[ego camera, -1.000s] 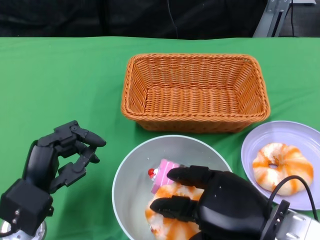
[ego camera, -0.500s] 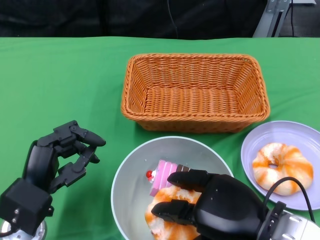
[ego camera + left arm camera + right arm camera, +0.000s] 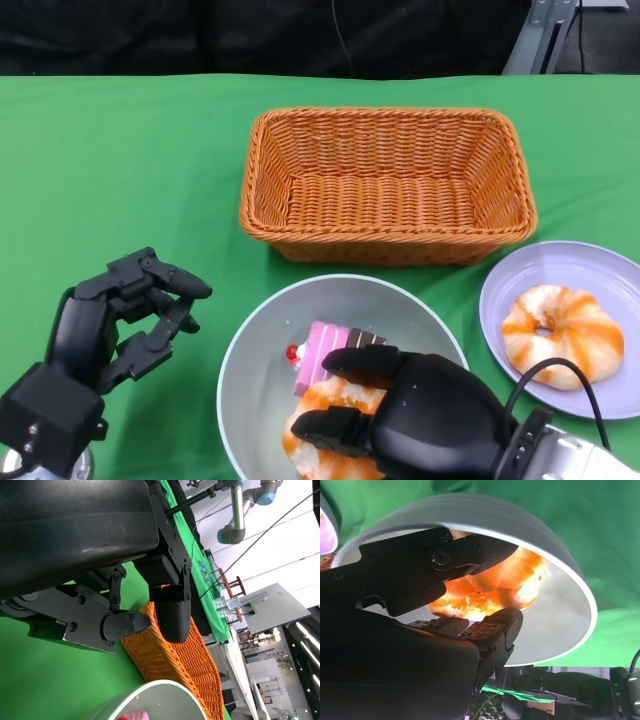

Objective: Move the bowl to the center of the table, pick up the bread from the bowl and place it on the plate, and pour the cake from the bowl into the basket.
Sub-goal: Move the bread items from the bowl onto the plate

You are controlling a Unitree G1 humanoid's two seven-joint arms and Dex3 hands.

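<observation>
My right hand point(image 3: 400, 425) is still open at the bread point(image 3: 325, 405) in the bowl point(image 3: 250, 350); I should grasp it, then lift straight up, clear of the cake point(image 3: 322, 352) beside it.

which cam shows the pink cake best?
Head view: the cake lies in the bowl, top and cherry visible beside the right hand. Left wrist view catches only a pink sliver. Right wrist view doesn't show it.

Both hands, left hand point(image 3: 105, 325) and right hand point(image 3: 425, 420), are matte black (screw-fastened segments), with a black cable point(image 3: 555, 385) at the silver right wrist.
</observation>
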